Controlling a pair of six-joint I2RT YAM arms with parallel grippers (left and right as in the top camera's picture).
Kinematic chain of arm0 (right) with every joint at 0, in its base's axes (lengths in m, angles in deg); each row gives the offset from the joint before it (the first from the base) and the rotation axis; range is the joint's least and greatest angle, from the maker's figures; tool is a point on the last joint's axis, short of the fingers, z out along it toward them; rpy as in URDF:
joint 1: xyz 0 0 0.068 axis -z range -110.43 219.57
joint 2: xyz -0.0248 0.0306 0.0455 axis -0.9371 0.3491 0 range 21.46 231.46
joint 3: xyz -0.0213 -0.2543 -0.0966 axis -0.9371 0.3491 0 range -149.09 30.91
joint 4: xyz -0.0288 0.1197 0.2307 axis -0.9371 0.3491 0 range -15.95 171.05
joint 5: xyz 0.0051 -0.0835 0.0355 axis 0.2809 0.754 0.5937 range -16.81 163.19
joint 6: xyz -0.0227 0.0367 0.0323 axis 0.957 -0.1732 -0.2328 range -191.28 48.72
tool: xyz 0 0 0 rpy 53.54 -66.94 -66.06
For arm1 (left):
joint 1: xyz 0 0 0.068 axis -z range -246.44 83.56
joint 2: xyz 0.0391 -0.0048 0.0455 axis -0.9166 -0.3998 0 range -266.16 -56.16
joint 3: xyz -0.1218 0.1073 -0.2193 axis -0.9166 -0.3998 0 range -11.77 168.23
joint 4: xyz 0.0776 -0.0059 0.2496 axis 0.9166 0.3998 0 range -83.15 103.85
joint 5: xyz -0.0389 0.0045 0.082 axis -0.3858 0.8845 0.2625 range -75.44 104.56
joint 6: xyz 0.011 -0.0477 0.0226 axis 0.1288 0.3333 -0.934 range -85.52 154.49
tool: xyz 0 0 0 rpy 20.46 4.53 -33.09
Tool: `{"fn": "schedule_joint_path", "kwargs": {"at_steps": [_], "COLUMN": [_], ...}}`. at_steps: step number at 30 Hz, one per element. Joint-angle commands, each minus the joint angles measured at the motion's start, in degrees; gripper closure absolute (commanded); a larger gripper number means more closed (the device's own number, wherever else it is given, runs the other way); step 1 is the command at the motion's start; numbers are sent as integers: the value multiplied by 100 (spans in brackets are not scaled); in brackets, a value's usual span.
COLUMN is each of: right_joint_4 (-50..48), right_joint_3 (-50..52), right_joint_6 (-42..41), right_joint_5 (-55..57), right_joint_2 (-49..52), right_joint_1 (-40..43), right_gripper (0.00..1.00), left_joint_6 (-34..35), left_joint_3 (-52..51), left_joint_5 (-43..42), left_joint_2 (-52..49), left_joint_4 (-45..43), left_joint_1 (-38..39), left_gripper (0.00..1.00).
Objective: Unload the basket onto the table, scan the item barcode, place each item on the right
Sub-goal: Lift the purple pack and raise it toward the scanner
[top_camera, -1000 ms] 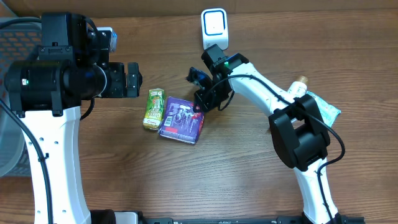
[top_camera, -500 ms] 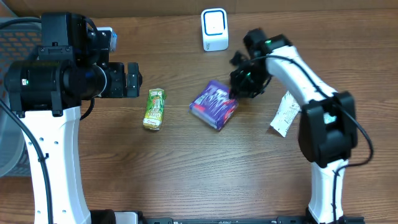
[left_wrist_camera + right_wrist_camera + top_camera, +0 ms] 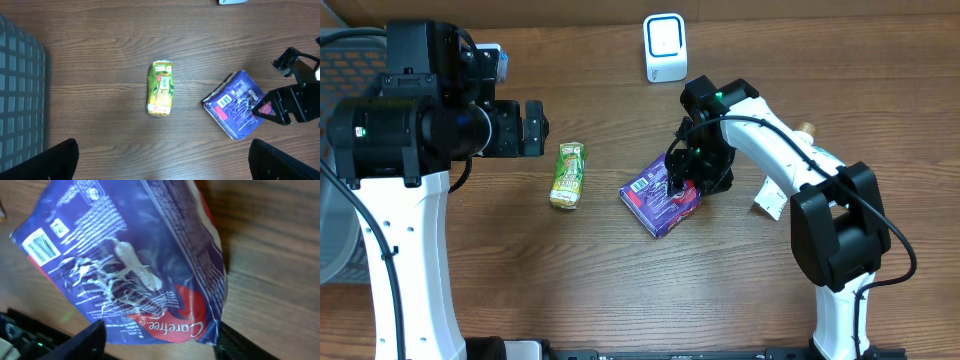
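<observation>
Your left gripper (image 3: 523,128) hangs with jaws spread wide, a green packet (image 3: 568,175) just beside it. Your purple pack (image 3: 655,198) lies flat on the table (image 3: 520,280), barcode (image 3: 225,100) up, right edge between the parted jaws of the right gripper (image 3: 688,186), well apart from the white scanner (image 3: 664,45).
</observation>
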Motion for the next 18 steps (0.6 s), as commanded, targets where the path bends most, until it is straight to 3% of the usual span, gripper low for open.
{"fn": "schedule_joint_path", "kwargs": {"at_steps": [1, 3, 8, 15, 18], "right_joint_4": [-50, -127, -358, -1451, -1792], "right_joint_3": [-256, -267, -39, 732, 1058], "right_joint_6": [1139, 1880, 3132, 3357, 3335], "right_joint_5": [28, -153, -901, -1069, -1370], "right_joint_2": [-114, -114, -101, -101, -101], "right_joint_1": [302, 437, 629, 573, 573], "right_gripper": [22, 16, 16, 19, 25], "left_joint_6": [-129, -129, -127, -127, -127], "left_joint_3": [39, 39, 39, 39, 39], "left_joint_5": [20, 20, 20, 20, 20], "left_joint_2": [-63, -63, -63, -63, -63], "left_joint_4": [-9, -9, -9, -9, -9], "left_joint_1": [-24, -24, -24, -24, -24], "left_gripper": [0, 0, 0, 0, 0]}}
